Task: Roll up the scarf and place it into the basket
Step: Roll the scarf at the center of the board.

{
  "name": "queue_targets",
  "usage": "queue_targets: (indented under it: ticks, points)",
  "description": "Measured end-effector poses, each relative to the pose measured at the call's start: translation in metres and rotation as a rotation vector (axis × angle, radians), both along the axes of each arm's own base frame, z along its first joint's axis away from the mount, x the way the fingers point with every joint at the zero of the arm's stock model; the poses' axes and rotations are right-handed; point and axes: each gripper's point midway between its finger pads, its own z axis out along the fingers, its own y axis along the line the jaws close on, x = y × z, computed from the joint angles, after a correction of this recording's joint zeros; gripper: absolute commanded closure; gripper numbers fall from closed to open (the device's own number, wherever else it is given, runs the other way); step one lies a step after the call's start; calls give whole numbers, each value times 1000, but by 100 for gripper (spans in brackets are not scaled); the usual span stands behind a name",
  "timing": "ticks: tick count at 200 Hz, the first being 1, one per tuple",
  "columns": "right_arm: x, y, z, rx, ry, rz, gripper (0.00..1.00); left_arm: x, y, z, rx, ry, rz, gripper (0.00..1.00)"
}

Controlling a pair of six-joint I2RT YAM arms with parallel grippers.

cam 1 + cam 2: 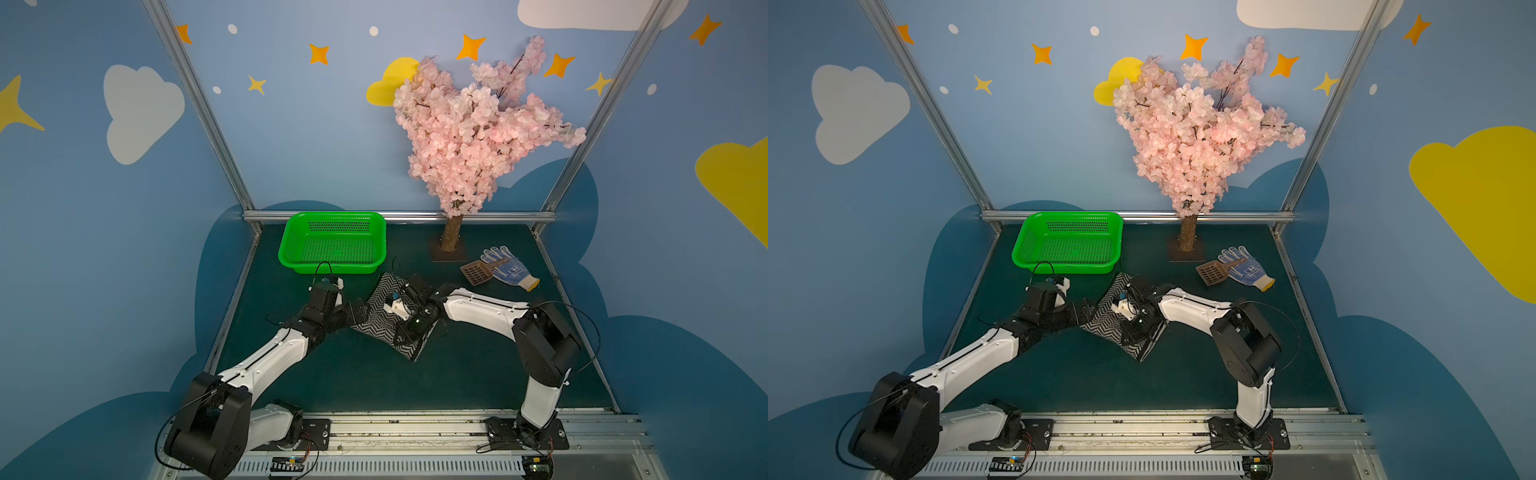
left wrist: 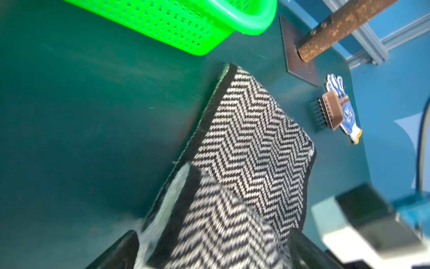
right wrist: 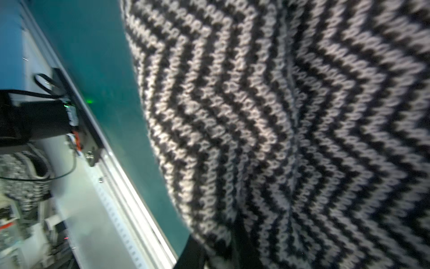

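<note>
Left gripper [image 2: 213, 235] gapes wide, the scarf [image 1: 374, 309] between its jaws; right gripper [image 1: 407, 334] tips downward, clamped on that scarf; both elbows raised.

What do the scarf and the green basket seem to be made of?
The scarf looks like knitted yarn, matte and soft: single stitch loops show in its black-and-white zigzag in the right wrist view. The basket looks like moulded plastic, smooth and slightly glossy: its rounded rim shines and its walls have even rows of holes.

Knitted cloth scarf [image 2: 256, 139], glossy plastic basket [image 2: 162, 25] (smooth rim), matt tabletop [image 2: 69, 116], rough brown trunk [image 2: 337, 28]
</note>
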Motion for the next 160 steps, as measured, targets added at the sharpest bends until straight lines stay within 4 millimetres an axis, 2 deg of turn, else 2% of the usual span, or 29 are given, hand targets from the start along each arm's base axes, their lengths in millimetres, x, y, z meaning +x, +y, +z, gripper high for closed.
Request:
queue_targets:
  ticks: [45, 70, 92, 114, 160]
  points:
    - [12, -10, 13, 172, 208, -86, 85, -20, 11, -27, 17, 7, 14, 0]
    - [14, -9, 13, 236, 305, -101, 86, -23, 12, -33, 2, -32, 13, 0]
    - [16, -11, 9, 272, 381, -119, 86, -21, 10, -24, -26, -107, 6, 0]
    - [22, -18, 1, 288, 445, -154, 86, -13, 3, -5, -62, -189, -18, 2]
    - [35, -31, -18, 308, 548, -225, 87, -10, -23, 23, -144, -284, -130, 12]
